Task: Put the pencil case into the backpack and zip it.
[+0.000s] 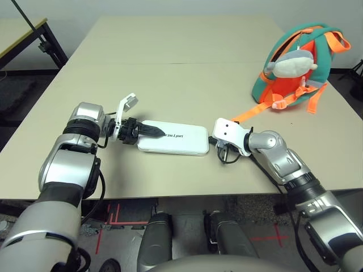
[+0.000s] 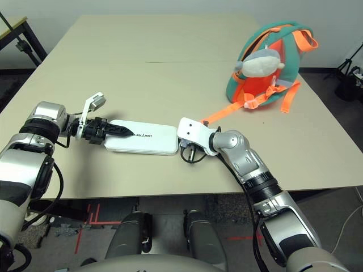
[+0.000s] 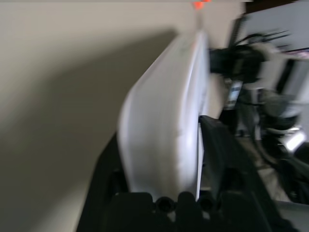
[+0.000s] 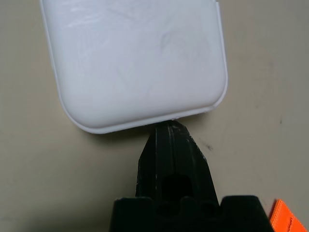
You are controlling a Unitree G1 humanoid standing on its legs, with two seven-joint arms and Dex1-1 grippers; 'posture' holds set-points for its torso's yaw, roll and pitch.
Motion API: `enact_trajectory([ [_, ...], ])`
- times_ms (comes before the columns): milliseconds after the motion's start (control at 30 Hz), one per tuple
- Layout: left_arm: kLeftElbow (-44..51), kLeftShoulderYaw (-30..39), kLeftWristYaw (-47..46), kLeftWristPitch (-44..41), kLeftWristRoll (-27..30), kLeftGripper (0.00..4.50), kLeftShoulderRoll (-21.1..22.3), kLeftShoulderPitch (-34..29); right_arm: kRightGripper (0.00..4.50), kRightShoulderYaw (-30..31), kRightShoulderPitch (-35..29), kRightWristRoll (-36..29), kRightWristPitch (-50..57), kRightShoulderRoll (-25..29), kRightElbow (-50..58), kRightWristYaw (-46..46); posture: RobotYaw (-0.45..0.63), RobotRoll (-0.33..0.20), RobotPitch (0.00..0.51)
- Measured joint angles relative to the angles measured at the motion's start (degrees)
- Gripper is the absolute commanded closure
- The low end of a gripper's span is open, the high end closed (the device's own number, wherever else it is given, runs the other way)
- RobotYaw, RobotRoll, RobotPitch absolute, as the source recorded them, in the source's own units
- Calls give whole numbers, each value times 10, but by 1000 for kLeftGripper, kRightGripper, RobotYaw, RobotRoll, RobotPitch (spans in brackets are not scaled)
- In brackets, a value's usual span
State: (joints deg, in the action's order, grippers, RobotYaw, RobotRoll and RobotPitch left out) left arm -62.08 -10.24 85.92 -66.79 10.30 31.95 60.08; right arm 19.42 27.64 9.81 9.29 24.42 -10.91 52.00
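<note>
- The left gripper (image 1: 148, 131) has its jaws clamped on the near-left end of the pencil case (image 1: 173, 140): one black finger (image 3: 227, 159) lies over the lid, the other is under it (the wrist view shows the white shell wedged between them).
- The right gripper (image 4: 170, 133) has its jaws pressed together into one black tip, which touches the rim of the case's opposite end.
- The pencil case lies flat between the two grippers, near the front edge of the surface (image 1: 170, 73), its long side running from one jaw to the other.
- It is a flat white hard case with rounded corners and a thin raised rim; a short line of dark lettering sits on the lid just beyond the left finger (too small to read).
- In front of the jaws only a narrow strip of surface is left before the edge; beyond the case a broad bare stretch runs to the far edge.
- The backpack (image 1: 298, 71) stands well apart from the case, far beyond the right gripper, near the surface's right edge: teal shell, orange panel, a grey-and-white plush toy (image 1: 292, 63) hanging on its front.
- An orange strap (image 1: 249, 113) trails from it towards the right gripper, its end close to the wrist.
- The backpack's zip and opening cannot be made out.
</note>
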Motion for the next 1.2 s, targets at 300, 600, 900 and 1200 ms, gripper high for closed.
enact_trajectory([
  [300, 8, 37, -20, -11, 25, 3190, -5, 0, 3920, -25, -37, -27, 22, 4, 35, -6, 54, 0, 93],
  [600, 32, 163, -168, 23, 73, 3194, -12, 4, 513, -198, -109, -120, 92, 87, 68, -46, 51, 0, 89],
  [900, 159, 277, -280, 54, 134, 3208, -14, 16, 0, -421, -129, -247, 197, 156, 94, -99, 36, 0, 81],
  [1200, 292, 325, -368, 88, 191, 3208, -83, -70, 0, -493, -16, -269, 163, 191, -68, -168, 53, 0, 84],
])
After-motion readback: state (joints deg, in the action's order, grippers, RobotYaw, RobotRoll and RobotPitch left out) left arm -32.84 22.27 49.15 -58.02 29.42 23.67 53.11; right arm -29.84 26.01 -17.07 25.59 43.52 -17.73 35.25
